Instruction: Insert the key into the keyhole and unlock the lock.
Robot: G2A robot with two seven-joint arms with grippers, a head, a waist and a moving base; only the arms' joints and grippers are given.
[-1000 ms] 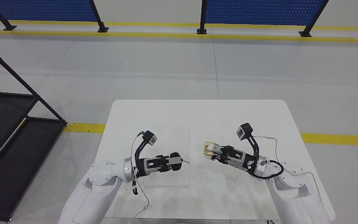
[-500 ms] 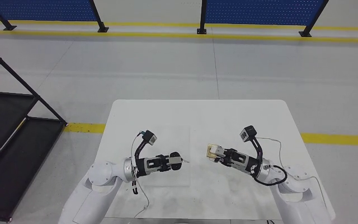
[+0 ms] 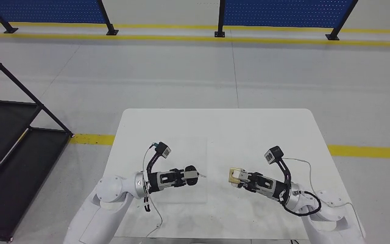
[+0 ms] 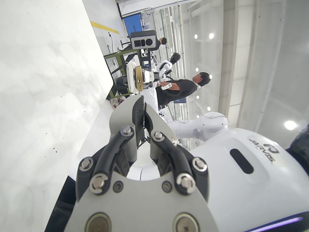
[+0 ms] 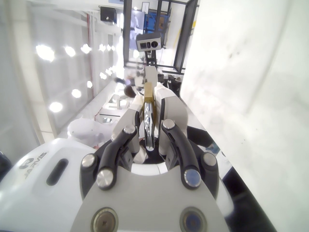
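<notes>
Left gripper (image 3: 195,175) first: its two fingers are pressed together on a thin metal key (image 3: 201,177), and its blade pokes out over the white rectangular table (image 3: 213,125). In the left wrist view the ribbed black pads (image 4: 137,112) sit all but flush, and the key is too thin to make out there.

Across from it, the right gripper (image 3: 239,177) pinches a brass padlock (image 3: 233,175) between its white fingers. The brass body points out at the left gripper, with the shiny steel shackle (image 5: 148,131) back toward the wrist. Seen from the left wrist, the padlock's end face, with a small dark mark at its middle, looks straight back along the key's line. Key tip and padlock are apart — a strip of bare tabletop lies between them.

Both grippers hang over the near half of the table, well in from its side edges and rounded corners. Off the left side a black metal frame rack (image 3: 27,152) stands on the grey floor, apart from the table. A yellow floor stripe (image 3: 91,139) runs out from either side. Beyond the far edge, well apart, stand blue mesh barriers (image 3: 49,9) on black feet. A blue board (image 4: 132,25) in the room behind carries writing — too small to read.
</notes>
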